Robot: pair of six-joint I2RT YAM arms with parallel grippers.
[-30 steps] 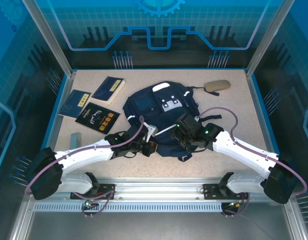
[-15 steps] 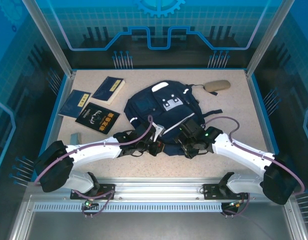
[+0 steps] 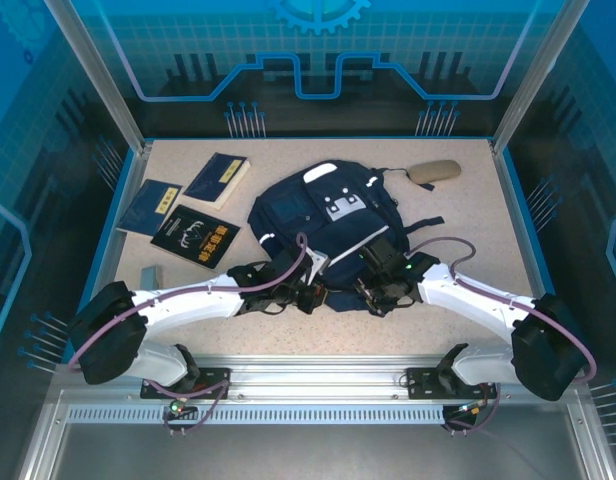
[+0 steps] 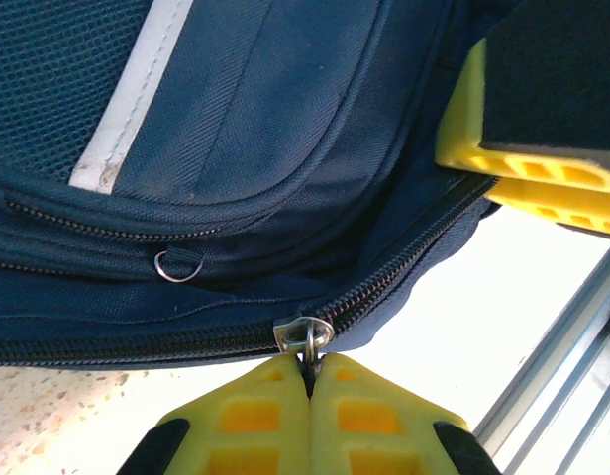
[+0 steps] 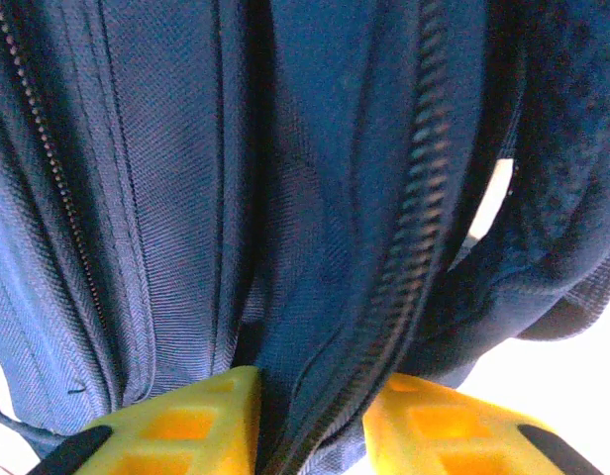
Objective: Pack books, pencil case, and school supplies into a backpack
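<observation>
The navy backpack (image 3: 318,215) lies flat in the middle of the table. My left gripper (image 3: 313,297) is at its near edge, shut on the metal zipper pull (image 4: 307,333), with the left gripper (image 4: 310,368) pinching the ring at its tips. Just to its right, my right gripper (image 3: 373,290) clamps a fold of backpack fabric with the zipper track (image 5: 404,267) running between the jaws of the right gripper (image 5: 310,406). Two navy books (image 3: 219,179) (image 3: 154,205) and a black book (image 3: 196,236) lie at the far left. The tan pencil case (image 3: 434,171) lies at the far right.
A small grey block (image 3: 150,273) sits near the left wall, in front of the books. Blue side walls and a metal rail (image 3: 318,380) at the near edge bound the table. My right gripper's yellow fingers (image 4: 528,148) show close by in the left wrist view.
My right gripper's jaws have closed in onto the backpack's near edge. The left arm slid right with the zipper pull, and the backpack's near edge shifted a little.
</observation>
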